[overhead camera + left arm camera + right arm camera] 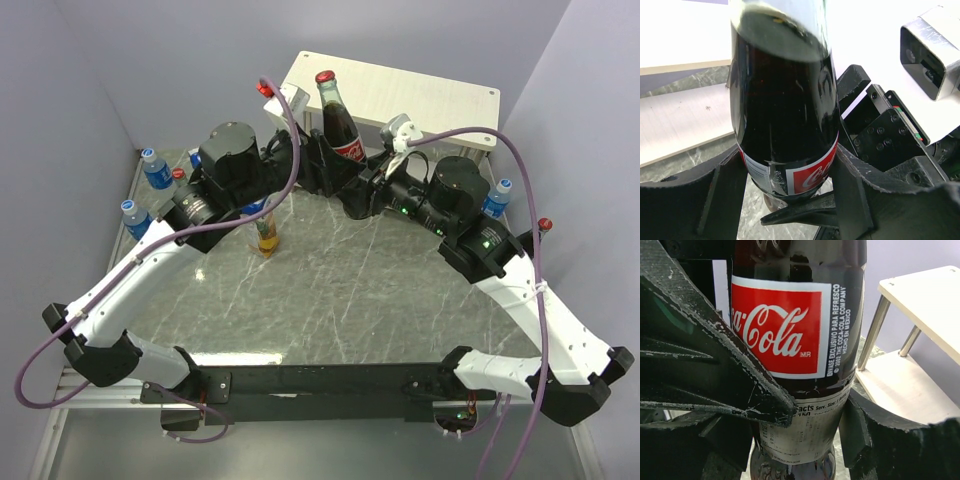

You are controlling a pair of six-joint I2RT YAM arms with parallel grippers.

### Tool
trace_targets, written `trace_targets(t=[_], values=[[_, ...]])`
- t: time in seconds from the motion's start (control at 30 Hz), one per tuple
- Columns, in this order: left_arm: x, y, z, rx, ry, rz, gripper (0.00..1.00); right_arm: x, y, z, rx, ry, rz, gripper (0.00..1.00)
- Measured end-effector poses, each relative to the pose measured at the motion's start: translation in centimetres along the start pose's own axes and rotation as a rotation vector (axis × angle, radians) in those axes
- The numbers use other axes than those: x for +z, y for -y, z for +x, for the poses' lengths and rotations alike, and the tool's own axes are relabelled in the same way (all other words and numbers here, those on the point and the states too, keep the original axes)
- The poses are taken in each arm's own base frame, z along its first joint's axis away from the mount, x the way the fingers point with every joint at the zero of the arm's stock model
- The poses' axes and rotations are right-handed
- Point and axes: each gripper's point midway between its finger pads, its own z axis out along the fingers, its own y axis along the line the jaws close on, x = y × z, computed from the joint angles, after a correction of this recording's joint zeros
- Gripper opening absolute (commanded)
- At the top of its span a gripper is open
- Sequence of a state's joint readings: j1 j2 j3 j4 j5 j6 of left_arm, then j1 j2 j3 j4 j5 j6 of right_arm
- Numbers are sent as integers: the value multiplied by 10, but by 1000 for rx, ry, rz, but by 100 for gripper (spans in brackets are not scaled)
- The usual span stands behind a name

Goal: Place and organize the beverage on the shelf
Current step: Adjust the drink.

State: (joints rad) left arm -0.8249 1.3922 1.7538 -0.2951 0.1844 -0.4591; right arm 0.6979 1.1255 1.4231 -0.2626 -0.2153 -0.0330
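At the left edge of the worktop (340, 300) stood a water bottle (155, 168) and, nearer, a second water bottle (133, 218). Just right of the left arm's wrist, a blue-topped amber drink (266, 236) stood upright on its own. The left pincer (322, 165) was clamped on the Coca-Cola bottle (340, 130), its fingers (727, 200) pressed against both sides of the lower body beside the label. That bottle was upright just in front of the shelf (420, 95), its base hidden. From the right, the right pincer (362, 182) gripped the same bottle, fingers (740, 375) at either side of the label. A third water bottle (497, 197) stood just beyond the right arm.
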Motion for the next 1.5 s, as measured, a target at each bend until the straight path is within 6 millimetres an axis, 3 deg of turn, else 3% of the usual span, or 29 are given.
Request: trace_targets(t=[0.03, 0.13, 0.17, 0.2, 0.3, 0.47, 0.7, 0.97, 1.1, 1.27, 1.5], values=[[0, 0, 1, -1, -2, 0, 0, -1, -1, 0, 2, 2, -2, 11], [1, 0, 2, -7, -4, 1, 3, -1, -1, 1, 9, 1, -4, 0], [1, 0, 3, -9, -3, 1, 8, -1, -2, 1, 10, 1, -5, 0], [1, 0, 3, -10, -4, 0, 21, -1, -1, 1, 11, 1, -5, 0], [1, 1, 4, -21, -2, 3, 46, -4, 0, 3, 12, 6, -3, 0], [1, 2, 10, -43, -8, 9, 64, -10, -1, 8, 24, 13, -13, 0], [0, 6, 15, -65, -6, 29, 74, -16, -8, 15, 60, 11, -54, 0], [-20, 34, -33, -48, 167, 135, 76, -22, -21, 51, 122, -69, -122, 0], [-28, 43, -42, -53, 211, 173, 75, -21, -22, 71, 149, -114, -124, 0], [-23, 42, -34, -60, 197, 185, 76, -23, -22, 86, 168, -160, -125, 0], [-13, 28, -11, -70, 146, 152, 77, -28, -25, 85, 263, -142, -173, 0]])
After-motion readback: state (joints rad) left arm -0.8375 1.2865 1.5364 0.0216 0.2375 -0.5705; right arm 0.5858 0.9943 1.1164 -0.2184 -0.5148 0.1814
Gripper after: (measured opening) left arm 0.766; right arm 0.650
